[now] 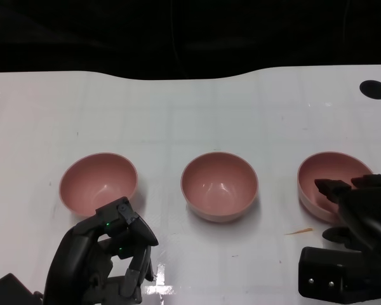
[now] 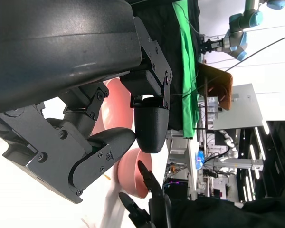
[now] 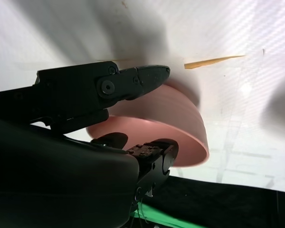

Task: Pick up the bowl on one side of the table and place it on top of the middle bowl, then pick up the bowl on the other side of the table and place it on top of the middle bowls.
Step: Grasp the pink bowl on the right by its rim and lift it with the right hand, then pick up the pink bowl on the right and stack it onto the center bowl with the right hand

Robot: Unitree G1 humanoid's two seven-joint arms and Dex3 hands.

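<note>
Three pink bowls sit in a row on the white table [image 1: 178, 121]: left bowl [image 1: 98, 180], middle bowl [image 1: 219, 185], right bowl [image 1: 324, 178]. My right hand [image 1: 359, 213] straddles the right bowl's near rim with fingers spread; my left hand [image 1: 111, 254] hangs empty, fingers closed. A thin orange sliver [image 1: 298, 232] lies near the right bowl.

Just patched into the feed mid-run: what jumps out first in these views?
Three pink bowls in a row on the white table: the left bowl, the middle bowl and the right bowl. The right hand is already at the right bowl, with fingers over its near rim, though a firm grip cannot be confirmed. The left hand sits just short of the left bowl, holding nothing.
</note>
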